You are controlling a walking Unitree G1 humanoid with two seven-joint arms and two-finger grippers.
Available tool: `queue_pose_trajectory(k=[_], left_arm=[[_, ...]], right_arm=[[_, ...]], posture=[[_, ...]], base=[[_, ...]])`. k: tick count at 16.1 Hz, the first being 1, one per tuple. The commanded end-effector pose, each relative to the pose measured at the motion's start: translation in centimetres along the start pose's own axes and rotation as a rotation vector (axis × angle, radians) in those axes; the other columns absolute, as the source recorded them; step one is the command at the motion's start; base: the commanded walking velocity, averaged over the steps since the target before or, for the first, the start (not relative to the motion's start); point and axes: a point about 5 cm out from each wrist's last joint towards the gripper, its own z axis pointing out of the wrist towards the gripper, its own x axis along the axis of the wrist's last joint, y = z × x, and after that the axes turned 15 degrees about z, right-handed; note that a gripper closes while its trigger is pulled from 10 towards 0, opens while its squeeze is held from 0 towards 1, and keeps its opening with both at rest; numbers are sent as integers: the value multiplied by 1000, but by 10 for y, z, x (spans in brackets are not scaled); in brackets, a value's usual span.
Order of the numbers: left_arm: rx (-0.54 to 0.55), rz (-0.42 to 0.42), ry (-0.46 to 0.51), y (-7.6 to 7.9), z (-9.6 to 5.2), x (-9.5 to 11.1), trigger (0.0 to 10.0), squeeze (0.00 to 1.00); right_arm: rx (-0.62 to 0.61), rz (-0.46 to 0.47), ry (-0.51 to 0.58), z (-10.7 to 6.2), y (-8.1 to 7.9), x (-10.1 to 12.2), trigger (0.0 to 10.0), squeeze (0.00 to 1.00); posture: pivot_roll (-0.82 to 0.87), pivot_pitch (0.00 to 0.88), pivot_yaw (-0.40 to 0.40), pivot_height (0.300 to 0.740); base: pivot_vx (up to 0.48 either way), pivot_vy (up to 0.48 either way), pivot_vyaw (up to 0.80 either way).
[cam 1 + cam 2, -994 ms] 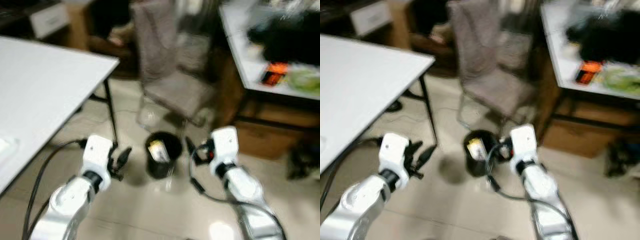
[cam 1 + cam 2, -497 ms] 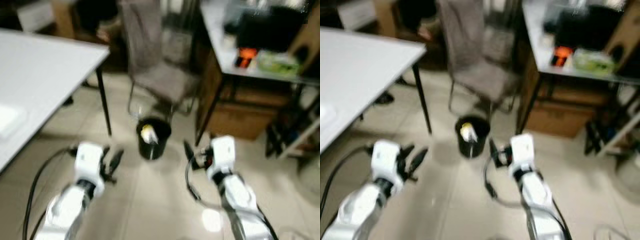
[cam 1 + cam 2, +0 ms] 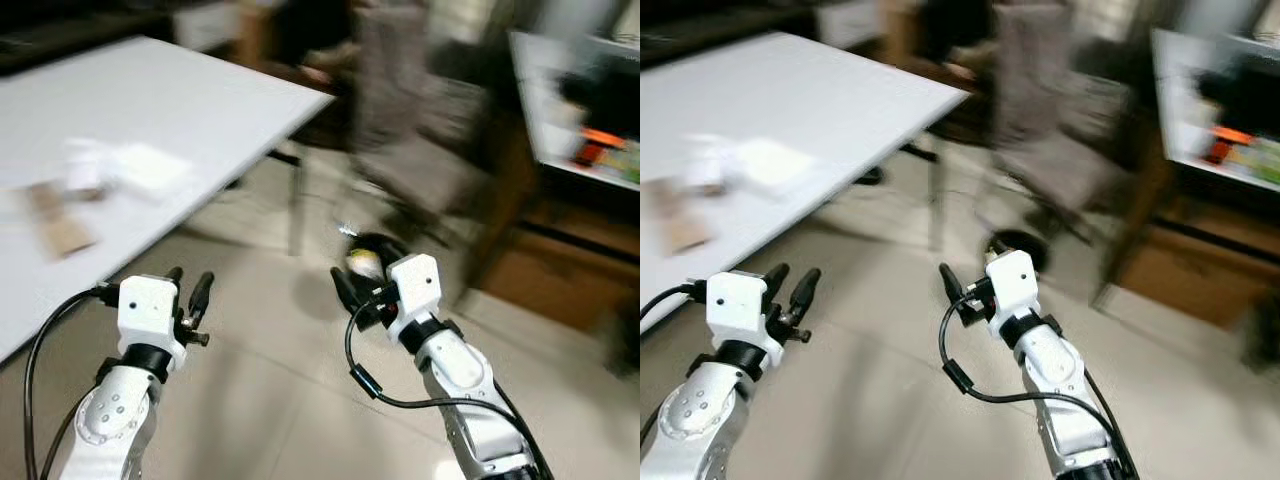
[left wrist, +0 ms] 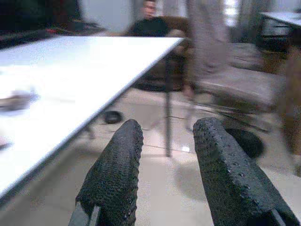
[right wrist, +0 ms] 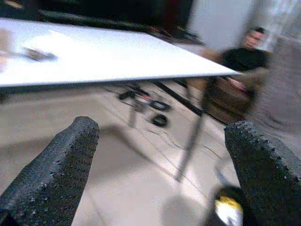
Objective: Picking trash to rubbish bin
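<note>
While the robot was turning, the pictures were blurry, so small things were hard to make out. The white tabletop [image 3: 150,120] was the big thing to go by. Some trash [image 3: 130,168] lay on top of it: pale paper bits and a brown flat piece [image 3: 60,232], too fuzzy to name.

The rubbish bin [image 3: 372,258] stood on the floor past the tabletop's near corner, by its thin black leg [image 3: 295,215]. It was round and black, with something yellow and white [image 3: 363,264] already inside. The right arm hid part of it.

The left gripper [image 3: 190,288] hung in the air just off the tabletop's edge, a little higher than its top. Its fingers [image 4: 117,169] were a little apart and held nothing. The right gripper [image 3: 345,290] was farther from the tabletop, near the bin. Its fingers [image 5: 56,165] were wide apart and empty too. I think both were held up in front and empty so they were ready to grab the next piece.

A grey chair [image 3: 420,150] stood beyond the bin. Past the tabletop's far end, a person [image 4: 153,23] sat, seen blurry in the left wrist view.
</note>
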Motion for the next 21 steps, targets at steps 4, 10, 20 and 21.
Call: queue_pose_trajectory(k=[4,10,20,21], left_arm=[[17,40,66,-5,5,16,10000,0],[19,71,71,-14,1,20,10000,0],[-13,89,61,-15,0,21,10000,0],[-15,92,59,-15,0,21,10000,0]], right_arm=[[116,9,-31,13,-11,6,10000,0],[171,34,-48,20,-19,3,10000,0],[228,59,-24,24,-24,9,10000,0],[225,60,-21,24,-24,10,10000,0]], posture=[[41,8,-77,740],[77,1,-88,740],[86,1,-75,740],[88,3,-73,740]], base=[[233,0,800],[372,0,800],[388,0,800],[386,0,800]])
